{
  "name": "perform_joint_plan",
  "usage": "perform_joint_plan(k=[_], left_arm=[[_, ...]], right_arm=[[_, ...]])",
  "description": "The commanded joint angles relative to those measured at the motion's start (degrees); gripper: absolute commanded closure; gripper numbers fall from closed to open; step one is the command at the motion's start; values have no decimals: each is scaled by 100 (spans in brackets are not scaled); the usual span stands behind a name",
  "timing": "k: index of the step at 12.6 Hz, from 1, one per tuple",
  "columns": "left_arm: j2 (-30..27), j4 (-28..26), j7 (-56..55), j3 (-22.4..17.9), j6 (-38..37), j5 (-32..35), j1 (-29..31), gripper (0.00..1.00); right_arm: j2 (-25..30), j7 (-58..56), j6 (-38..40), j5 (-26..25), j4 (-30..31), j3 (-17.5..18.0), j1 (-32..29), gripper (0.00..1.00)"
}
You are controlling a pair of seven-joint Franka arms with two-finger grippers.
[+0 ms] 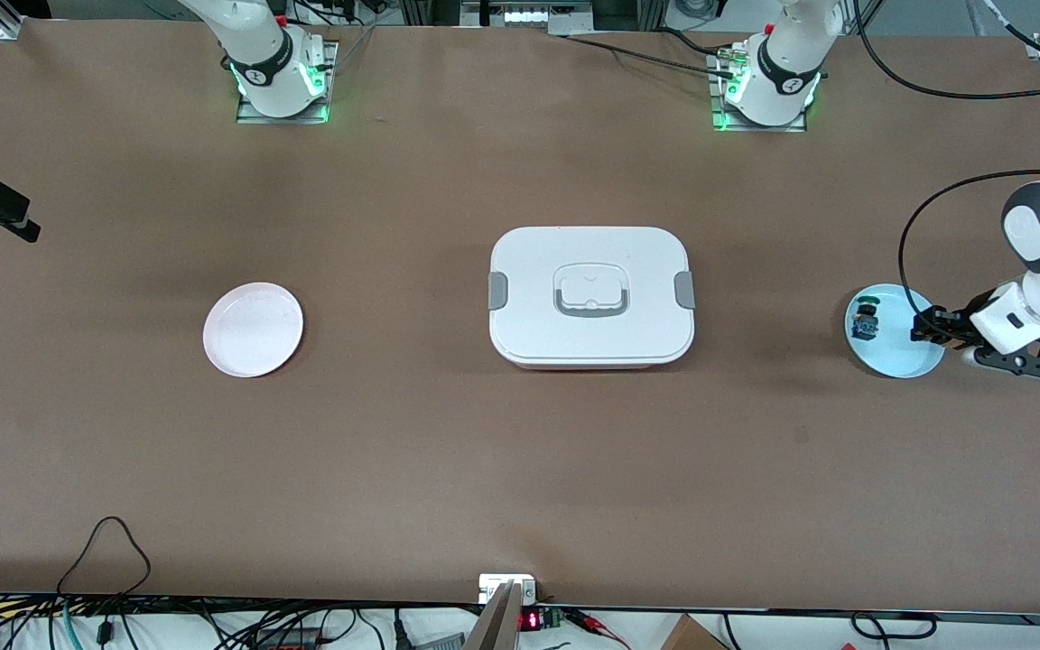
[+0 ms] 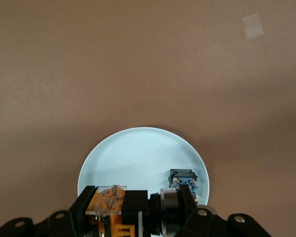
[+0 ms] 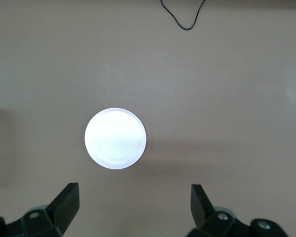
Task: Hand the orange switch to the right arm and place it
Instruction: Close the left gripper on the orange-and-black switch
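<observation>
The left gripper [image 1: 926, 327] hung over the pale blue plate [image 1: 899, 361] at the left arm's end of the desk [image 1: 520, 451], its fingers [image 2: 86, 205] pinched on the orange switch [image 2: 111, 207], which lay crosswise between them with its long axis running from finger to finger, its clear, orange-marked end against one finger and its black collar toward the other. The switch was well above the plate, covering its lower middle part in the left wrist view. On the plate itself rested the small green-capped, blue-based part [image 1: 866, 321], below the held switch and apart from it.

The right gripper [image 3: 133, 207] waited with fingers spread wide and nothing between them, high over the right arm's end of the desk, looking down on the white plate [image 1: 253, 329]. The white lidded box [image 1: 590, 296] stood at the middle of the desk, between the two plates.

The hand-over appeared to hinge on distance: the switch was well apart from the right gripper, with the box between, so both arms would probably need to meet above the middle. With the switch gripped end to end, its exposed midsection looked like the part left free for the right fingers to take.
</observation>
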State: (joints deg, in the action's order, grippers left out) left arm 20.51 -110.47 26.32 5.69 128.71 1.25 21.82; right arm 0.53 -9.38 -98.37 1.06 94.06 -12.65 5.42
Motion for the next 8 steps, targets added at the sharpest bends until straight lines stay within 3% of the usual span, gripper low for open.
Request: perform_joint_plan(k=[1,8], left_arm=[[-214,166,66,11,-381,51,-28,96],[-1022,210,214,81,-978,-274,-335,97]], right_arm=[[-9,-3,73,70,-99,-10,-24,0],[-9,15,55,78,-151,-10,-24,0]])
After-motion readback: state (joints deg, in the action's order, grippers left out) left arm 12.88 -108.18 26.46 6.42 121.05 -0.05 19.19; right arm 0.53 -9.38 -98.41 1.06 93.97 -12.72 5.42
